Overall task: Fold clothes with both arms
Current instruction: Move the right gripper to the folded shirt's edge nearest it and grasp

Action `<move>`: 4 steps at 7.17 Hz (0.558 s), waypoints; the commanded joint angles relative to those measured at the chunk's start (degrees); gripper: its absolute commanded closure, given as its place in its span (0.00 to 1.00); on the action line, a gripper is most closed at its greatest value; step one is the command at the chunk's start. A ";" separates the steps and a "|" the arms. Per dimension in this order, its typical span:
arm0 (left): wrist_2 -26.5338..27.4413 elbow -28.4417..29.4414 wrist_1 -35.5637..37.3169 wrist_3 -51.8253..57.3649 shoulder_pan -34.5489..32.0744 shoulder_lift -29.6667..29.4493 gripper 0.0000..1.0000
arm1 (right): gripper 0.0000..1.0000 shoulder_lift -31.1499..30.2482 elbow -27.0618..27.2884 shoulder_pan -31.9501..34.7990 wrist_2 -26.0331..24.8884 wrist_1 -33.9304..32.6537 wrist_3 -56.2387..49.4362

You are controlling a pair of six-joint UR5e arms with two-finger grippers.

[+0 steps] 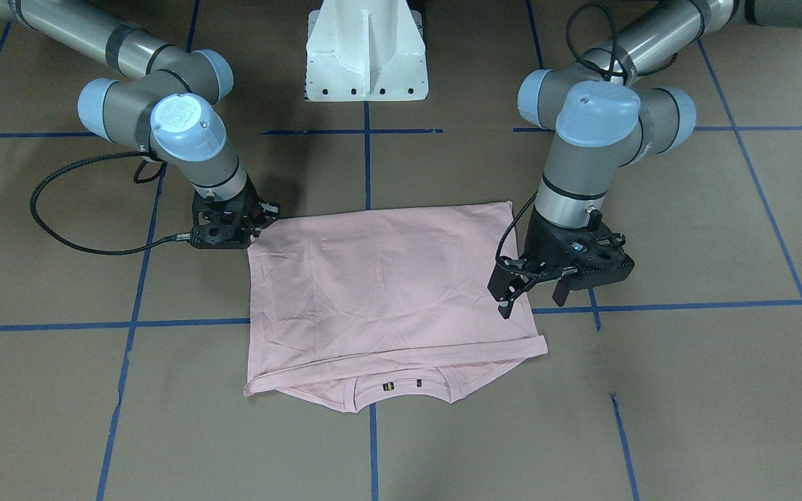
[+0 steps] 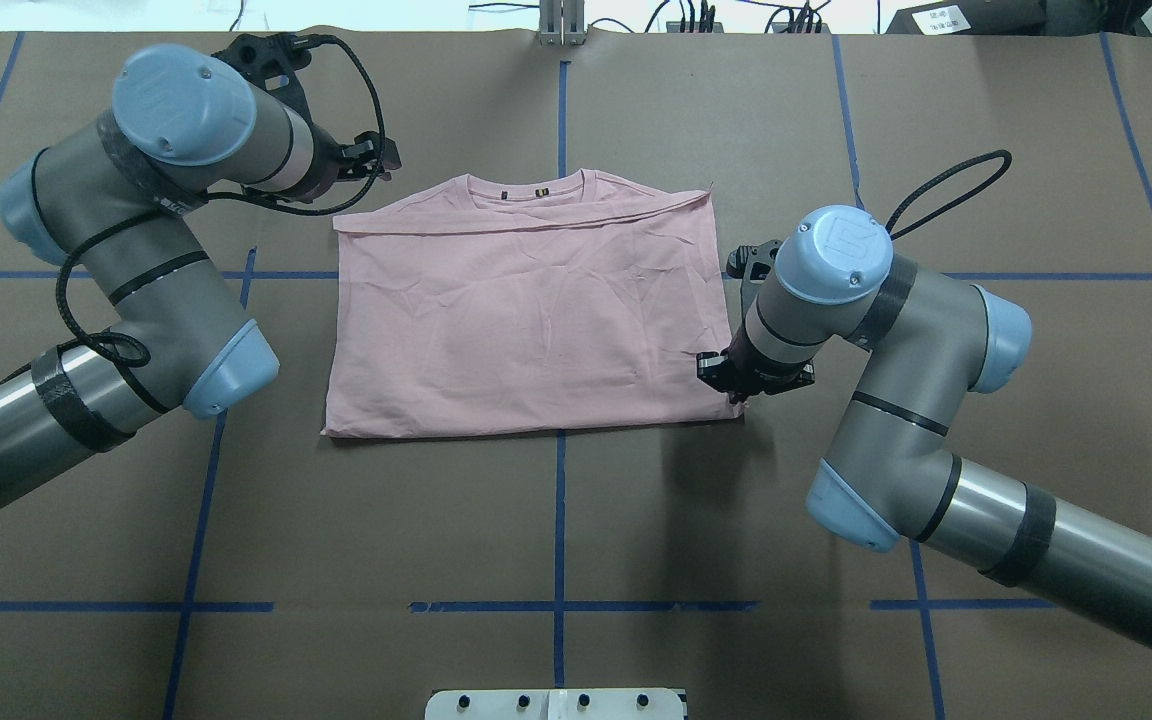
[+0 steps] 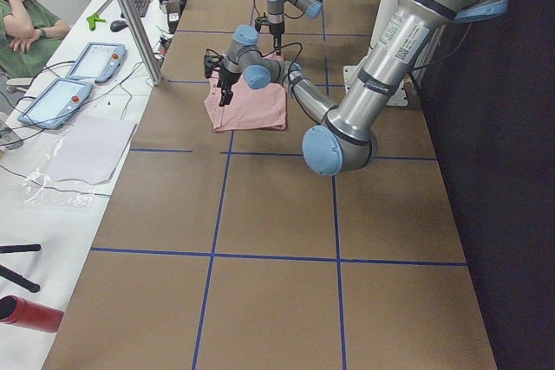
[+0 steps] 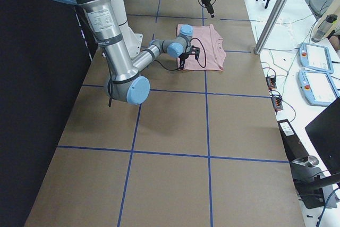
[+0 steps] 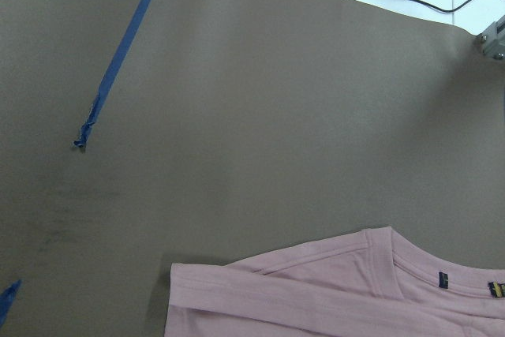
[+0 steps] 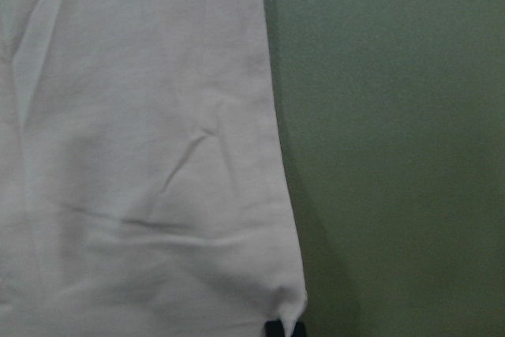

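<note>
Left gripper (image 1: 532,306) hangs above the desk (image 1: 686,390), beside the side edge of the T-shirt (image 1: 387,278), with its two fingers spread apart and nothing between them. Its wrist view shows bare desk and the collar-end corner of the garment, with no finger in frame.

Right gripper (image 1: 256,226) sits low at the T-shirt corner nearest the robot, on the opposite side. Its wrist view shows that corner slightly puckered next to a dark fingertip at the bottom edge. The fingers are closed on the fabric.

The pale pink T-shirt lies flat near the centre of the desk, folded crosswise into a rough rectangle with a plain side up. The ribbed collar (image 1: 401,396) and its small labels protrude beyond the folded-over edge on the side away from the robot. Blue tape lines (image 1: 373,445) run under the garment.
</note>
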 commanded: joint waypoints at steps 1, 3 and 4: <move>0.03 0.00 -0.01 0.07 0.02 -0.07 0.00 | 1.00 -5.20 6.60 0.07 0.02 -0.34 0.03; 0.03 0.00 0.08 0.07 0.02 -0.08 0.00 | 1.00 -16.86 19.41 -4.65 0.02 -0.86 0.29; 0.03 -0.09 -0.01 0.07 0.02 -0.07 0.00 | 1.00 -22.58 24.78 -8.77 0.10 -0.87 0.99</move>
